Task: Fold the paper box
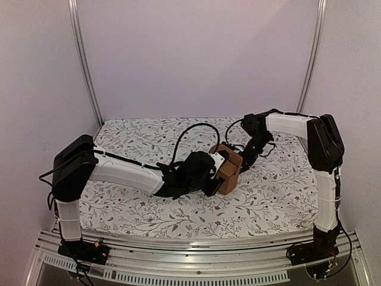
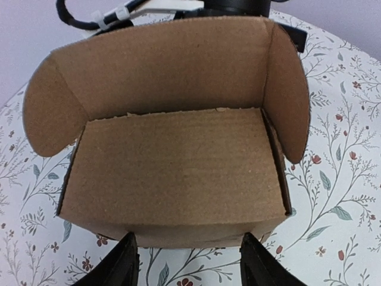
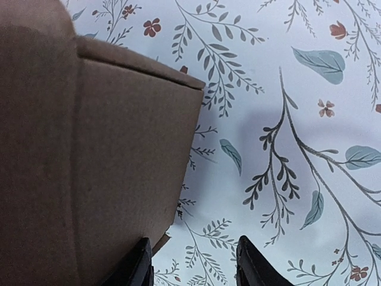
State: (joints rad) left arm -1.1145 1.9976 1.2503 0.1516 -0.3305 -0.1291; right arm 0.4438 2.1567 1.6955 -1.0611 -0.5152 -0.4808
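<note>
The paper box (image 1: 231, 171) is a brown cardboard piece, partly folded up, standing on the floral cloth mid-table. In the left wrist view the paper box (image 2: 172, 173) fills the frame, its lid flap raised behind with a rounded ear on each side. My left gripper (image 2: 190, 262) is open, its fingertips at the box's near lower edge and nothing clamped between them. In the right wrist view the paper box (image 3: 89, 149) takes up the left side. My right gripper (image 3: 193, 265) is open over bare cloth, its left finger (image 3: 140, 265) next to the box's corner. From above, the left gripper (image 1: 217, 182) and right gripper (image 1: 243, 162) flank the box.
A floral cloth (image 1: 286, 185) covers the table. White walls with metal posts (image 1: 83, 59) enclose the back and sides. An aluminium rail (image 1: 196, 247) runs along the near edge by the arm bases. A black cable (image 1: 190, 128) loops over the cloth behind the left arm.
</note>
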